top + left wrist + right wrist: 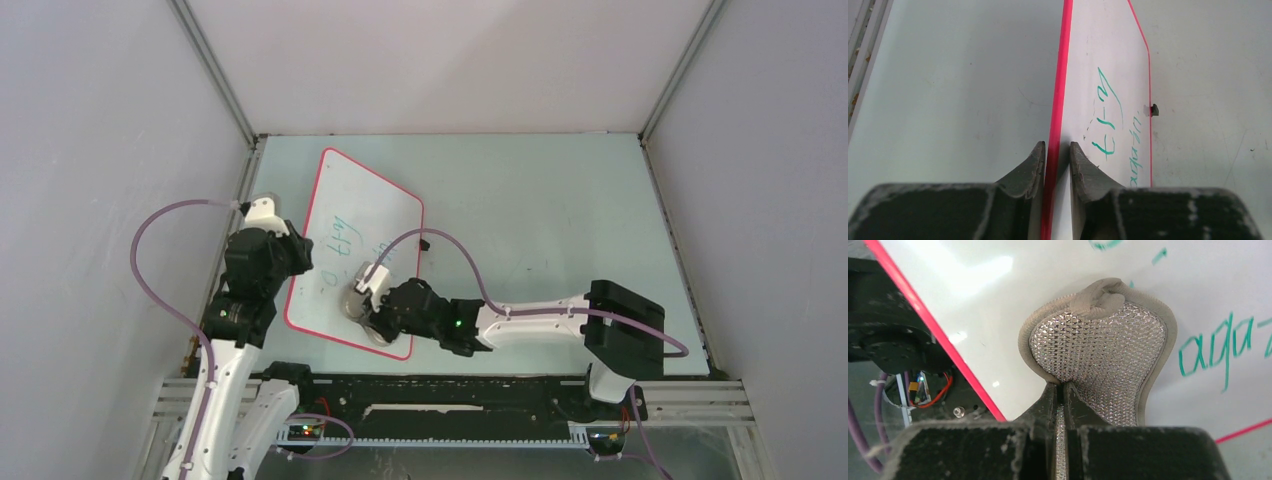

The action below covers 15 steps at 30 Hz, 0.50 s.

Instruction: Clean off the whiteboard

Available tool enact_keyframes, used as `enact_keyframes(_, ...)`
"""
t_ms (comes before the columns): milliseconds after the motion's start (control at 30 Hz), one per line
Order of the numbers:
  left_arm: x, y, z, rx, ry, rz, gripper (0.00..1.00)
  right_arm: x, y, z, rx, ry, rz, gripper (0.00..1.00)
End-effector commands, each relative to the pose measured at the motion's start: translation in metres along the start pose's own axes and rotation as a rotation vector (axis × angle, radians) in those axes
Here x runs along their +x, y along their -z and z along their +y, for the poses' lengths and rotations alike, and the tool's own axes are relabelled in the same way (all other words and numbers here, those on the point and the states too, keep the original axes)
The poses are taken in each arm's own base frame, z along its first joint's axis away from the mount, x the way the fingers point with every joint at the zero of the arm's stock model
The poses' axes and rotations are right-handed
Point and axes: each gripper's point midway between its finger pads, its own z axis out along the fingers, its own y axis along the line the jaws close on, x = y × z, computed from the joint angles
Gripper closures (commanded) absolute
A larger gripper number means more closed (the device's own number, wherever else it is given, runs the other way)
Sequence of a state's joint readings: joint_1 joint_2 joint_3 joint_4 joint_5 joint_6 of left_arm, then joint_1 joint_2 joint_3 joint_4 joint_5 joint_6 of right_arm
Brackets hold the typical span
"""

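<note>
I have the left gripper (1057,150) nearly closed, clamped on the board (1108,60). Its two fingers pinch the pink rim (1060,75) of the left edge from either side. In the top view the board lies askew on the left part of the table (540,220), one corner towards the back wall and one towards the arm bases. The green writing (1110,130) runs down its middle, and a small black clip (1154,109) sits on the right edge.

The right gripper (1063,390) is closed tight on the pad (1103,350). It nips the pad's near edge, so no gap shows between the fingers. The pad, silver mesh with a grey border, rests against the white surface near the board's near corner, just beside the writing. I cannot tell how hard it presses.
</note>
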State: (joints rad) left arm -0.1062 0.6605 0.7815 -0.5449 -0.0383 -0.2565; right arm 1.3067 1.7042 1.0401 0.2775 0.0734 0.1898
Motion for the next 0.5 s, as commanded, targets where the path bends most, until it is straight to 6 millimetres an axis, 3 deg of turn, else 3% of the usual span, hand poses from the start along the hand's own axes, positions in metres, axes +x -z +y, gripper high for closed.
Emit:
enact_keyframes(0,0.014,-0.003,0.005,-0.016,-0.009,0.045,1.00,0.058,0.009,-0.027,0.087,-0.076,0.151,1.00)
enact_keyframes(100,0.014,-0.004,0.004,-0.013,-0.009,0.045,1.00,0.035,0.004,-0.022,0.055,-0.086,0.082,1.00)
enact_keyframes(300,0.016,-0.004,0.004,-0.011,-0.009,0.050,1.00,-0.043,-0.024,0.010,-0.052,-0.025,-0.050,1.00)
enact_keyframes(333,0.016,-0.004,0.004,-0.012,-0.010,0.049,1.00,-0.066,-0.029,0.013,-0.058,-0.015,-0.085,1.00)
enact_keyframes(467,0.016,-0.004,0.004,-0.013,-0.009,0.044,1.00,-0.106,-0.044,0.015,-0.088,-0.022,-0.128,1.00)
